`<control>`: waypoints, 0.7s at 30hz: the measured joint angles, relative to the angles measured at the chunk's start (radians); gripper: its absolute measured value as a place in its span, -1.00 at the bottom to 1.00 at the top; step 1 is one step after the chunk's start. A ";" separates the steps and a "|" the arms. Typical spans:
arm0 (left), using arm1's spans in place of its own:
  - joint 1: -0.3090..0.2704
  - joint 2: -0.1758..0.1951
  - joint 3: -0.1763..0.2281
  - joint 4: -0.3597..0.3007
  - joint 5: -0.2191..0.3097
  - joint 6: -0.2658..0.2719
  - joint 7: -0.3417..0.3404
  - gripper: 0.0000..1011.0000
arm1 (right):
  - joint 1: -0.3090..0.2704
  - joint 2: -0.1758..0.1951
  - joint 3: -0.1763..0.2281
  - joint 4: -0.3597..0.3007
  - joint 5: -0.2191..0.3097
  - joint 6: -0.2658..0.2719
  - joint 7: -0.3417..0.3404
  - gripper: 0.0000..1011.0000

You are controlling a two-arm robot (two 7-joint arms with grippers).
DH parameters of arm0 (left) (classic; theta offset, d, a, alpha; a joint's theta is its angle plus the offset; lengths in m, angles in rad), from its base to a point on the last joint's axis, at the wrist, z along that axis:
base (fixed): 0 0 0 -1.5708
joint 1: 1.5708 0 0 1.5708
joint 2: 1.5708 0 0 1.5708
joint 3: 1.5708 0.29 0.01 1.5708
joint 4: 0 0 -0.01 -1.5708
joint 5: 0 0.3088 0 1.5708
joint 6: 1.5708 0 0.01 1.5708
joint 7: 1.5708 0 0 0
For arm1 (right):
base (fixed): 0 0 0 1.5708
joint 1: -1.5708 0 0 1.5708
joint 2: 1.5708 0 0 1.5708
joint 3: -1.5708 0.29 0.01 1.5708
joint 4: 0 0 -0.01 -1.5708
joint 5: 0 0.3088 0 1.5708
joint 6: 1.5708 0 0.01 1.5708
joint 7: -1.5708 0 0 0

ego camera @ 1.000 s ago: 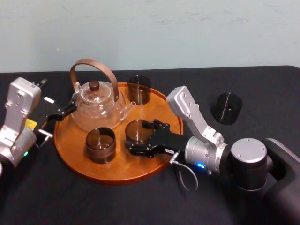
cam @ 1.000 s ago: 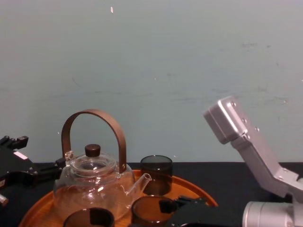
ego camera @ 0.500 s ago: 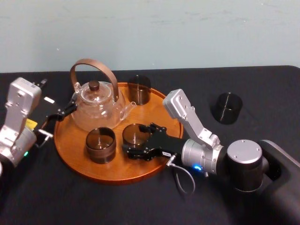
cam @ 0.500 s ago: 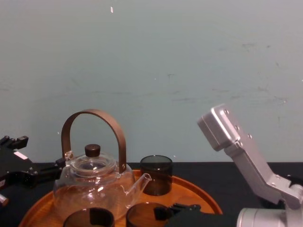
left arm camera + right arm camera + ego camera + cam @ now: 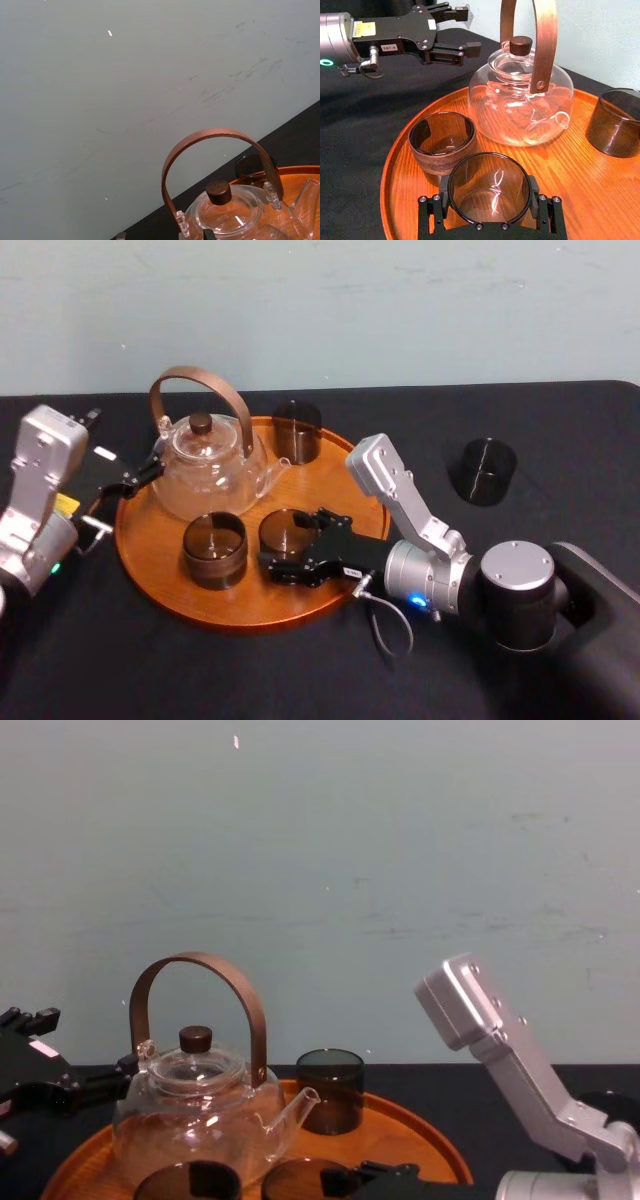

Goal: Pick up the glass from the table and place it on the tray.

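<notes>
Over the last second the right gripper [image 5: 296, 544] had carried the glass [image 5: 282, 530] lower and a little toward the tray's near-left side. Its fingers were closed around the glass, which sat over the tray [image 5: 330, 480], just beside a second glass [image 5: 214, 548]. Its base seemed to be at or very near the wood, though contact could not be confirmed. The placement looked nearly done, with only the release and withdrawal left. The teapot [image 5: 205, 465] stood close behind and a third glass [image 5: 297, 430] sat at the back rim, so space was tight. The left gripper [image 5: 140, 478] hung open and empty at the tray's left edge. Another dark glass [image 5: 483, 471] stood on the table [image 5: 560, 420], well apart
</notes>
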 joint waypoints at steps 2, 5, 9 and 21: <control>0.000 0.000 0.000 0.000 0.000 0.000 0.000 0.98 | 0.002 -0.001 -0.002 0.003 0.001 0.000 0.002 0.79; 0.000 0.000 0.000 0.000 0.000 0.000 0.000 0.98 | 0.004 -0.002 -0.006 0.004 -0.001 0.003 0.001 0.79; 0.000 0.000 0.000 0.000 0.000 0.000 0.000 0.98 | 0.003 -0.002 -0.006 0.004 -0.002 0.005 0.001 0.79; 0.000 0.000 0.000 0.000 0.000 0.000 0.000 0.98 | -0.021 0.020 0.005 -0.052 -0.011 -0.033 -0.016 0.98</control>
